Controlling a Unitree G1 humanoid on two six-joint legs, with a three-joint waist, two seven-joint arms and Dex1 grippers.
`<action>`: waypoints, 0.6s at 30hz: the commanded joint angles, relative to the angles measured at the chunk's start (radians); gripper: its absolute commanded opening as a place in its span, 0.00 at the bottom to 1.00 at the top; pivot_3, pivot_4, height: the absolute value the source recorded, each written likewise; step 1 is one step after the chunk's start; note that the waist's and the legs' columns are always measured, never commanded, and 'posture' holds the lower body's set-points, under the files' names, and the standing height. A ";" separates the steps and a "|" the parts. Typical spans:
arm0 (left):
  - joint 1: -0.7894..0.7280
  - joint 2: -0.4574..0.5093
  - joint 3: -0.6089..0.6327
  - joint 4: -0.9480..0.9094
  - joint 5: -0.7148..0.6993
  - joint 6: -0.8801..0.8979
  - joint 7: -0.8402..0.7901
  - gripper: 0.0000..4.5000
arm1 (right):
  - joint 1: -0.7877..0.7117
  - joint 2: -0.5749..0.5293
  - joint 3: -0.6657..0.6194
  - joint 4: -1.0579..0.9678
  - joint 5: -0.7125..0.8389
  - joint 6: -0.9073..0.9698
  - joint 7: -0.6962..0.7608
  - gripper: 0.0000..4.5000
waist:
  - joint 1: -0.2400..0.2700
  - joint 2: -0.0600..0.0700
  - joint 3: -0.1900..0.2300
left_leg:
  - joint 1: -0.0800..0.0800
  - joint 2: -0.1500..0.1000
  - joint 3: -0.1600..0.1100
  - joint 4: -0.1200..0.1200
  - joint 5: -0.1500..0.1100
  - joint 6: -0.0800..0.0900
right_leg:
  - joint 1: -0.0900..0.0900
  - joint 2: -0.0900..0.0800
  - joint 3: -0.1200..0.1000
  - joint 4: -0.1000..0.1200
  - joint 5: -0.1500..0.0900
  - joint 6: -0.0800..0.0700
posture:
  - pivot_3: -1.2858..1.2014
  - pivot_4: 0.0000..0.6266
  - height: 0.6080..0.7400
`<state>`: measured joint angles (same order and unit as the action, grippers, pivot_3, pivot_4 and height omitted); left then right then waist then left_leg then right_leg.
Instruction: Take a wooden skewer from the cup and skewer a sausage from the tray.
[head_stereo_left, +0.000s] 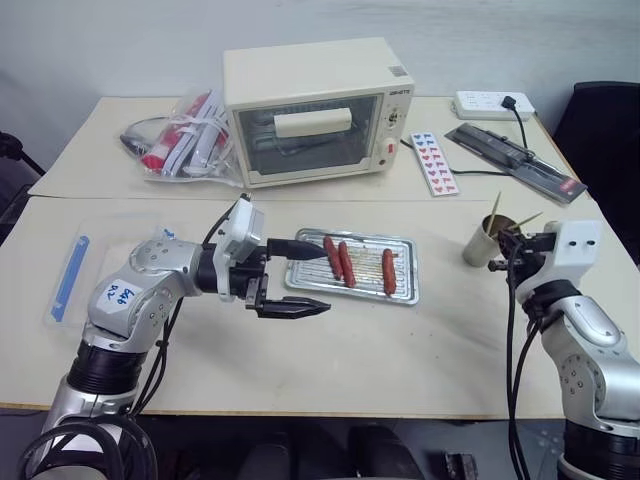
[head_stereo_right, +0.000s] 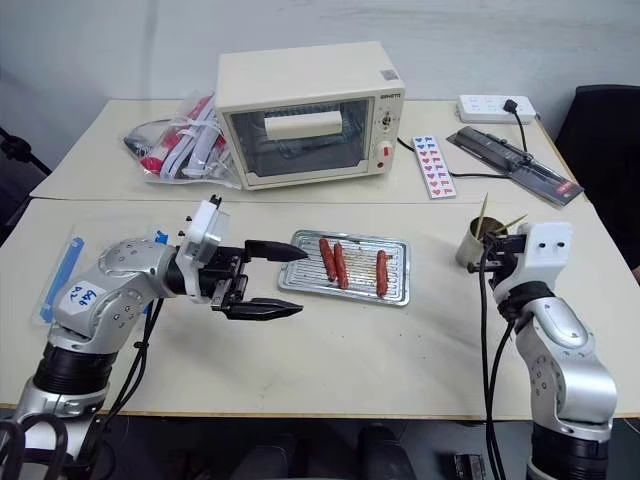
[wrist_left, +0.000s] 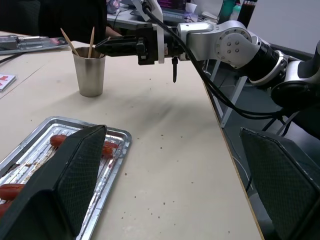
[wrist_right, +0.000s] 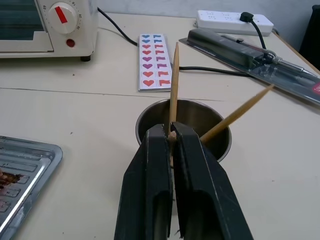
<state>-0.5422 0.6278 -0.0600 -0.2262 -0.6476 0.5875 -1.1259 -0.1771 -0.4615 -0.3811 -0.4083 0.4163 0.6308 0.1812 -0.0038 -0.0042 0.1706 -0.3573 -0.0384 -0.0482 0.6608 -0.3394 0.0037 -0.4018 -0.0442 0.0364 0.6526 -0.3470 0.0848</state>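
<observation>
The right claw (wrist_right: 171, 136) is pinching one wooden skewer (wrist_right: 174, 80) over the cup (wrist_right: 183, 131) at the counter's (head_stereo_left: 400, 350) right side — the stick is still standing in the cup, so the picking step is under way. A second stick (wrist_right: 237, 114) is leaning beside it. The left claw (head_stereo_left: 300, 278) is hanging released near the tray (head_stereo_left: 403, 295), where three sausages (head_stereo_left: 347, 264) are lying. Next, probably, comes a straight lift — clear of the rim.
</observation>
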 joint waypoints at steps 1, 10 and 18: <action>-0.020 -0.006 -0.001 -0.011 0.007 -0.024 -0.011 1.00 | -0.032 -0.066 -0.077 -0.122 0.057 0.065 0.006 0.00 | 0.000 0.000 0.000 | -0.002 0.000 0.000 0.000 0.000 0.000 | -0.002 0.000 0.000 0.000 0.000 0.000 | 0.52 0.24 1.00; -0.007 -0.029 0.033 0.005 0.040 -0.075 0.035 1.00 | -0.197 -0.391 -0.405 -0.172 0.663 0.539 0.045 0.00 | 0.002 0.001 0.001 | -0.013 0.000 0.000 0.006 0.001 0.000 | -0.012 0.000 0.000 0.005 0.000 0.000 | 0.52 0.24 1.00; -0.016 -0.089 0.070 0.025 0.077 -0.143 0.144 1.00 | -0.193 -0.365 -0.194 0.016 1.556 0.343 -0.276 0.00 | -0.003 -0.008 0.004 | -0.013 0.001 0.001 0.008 0.001 0.002 | -0.009 0.000 -0.001 0.003 0.000 0.001 | 0.52 0.24 1.00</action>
<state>-0.5449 0.5474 -0.0141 -0.1870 -0.5794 0.4731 -1.0033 -0.3498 -0.8877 -0.6474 -0.3674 1.9117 1.0266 -0.0674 -0.0067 -0.0118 0.1747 -0.3700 -0.0375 -0.0476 0.6688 -0.3387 0.0064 -0.4106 -0.0443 0.0354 0.6562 -0.3464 0.0858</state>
